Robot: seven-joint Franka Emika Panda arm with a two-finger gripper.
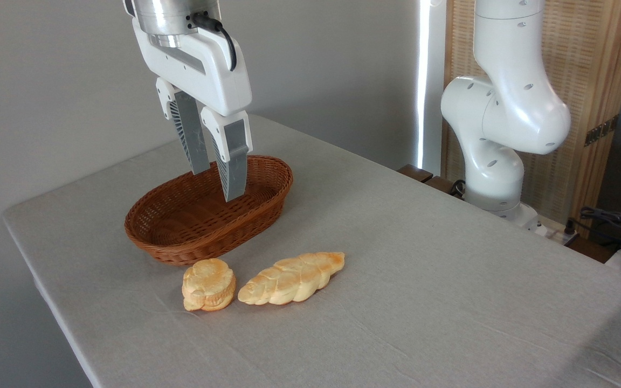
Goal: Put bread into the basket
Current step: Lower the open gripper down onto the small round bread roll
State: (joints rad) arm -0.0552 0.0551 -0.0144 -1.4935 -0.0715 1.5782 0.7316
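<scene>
We logged the grey-fingered white gripper (220, 184) parted, gripping nothing, hanging over the oval brown wicker basket (267, 202). The small round golden bun (208, 284) lay on the table just before it, beside a braided loaf (291, 278). Step judged: approach; next, descend onto the bun.

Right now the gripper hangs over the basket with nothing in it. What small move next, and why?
Probably bring the gripper toward the camera until it is above the round bun. It is open and empty above the basket, while the bun sits on the table just in front of the basket, close beside the braided loaf.
</scene>
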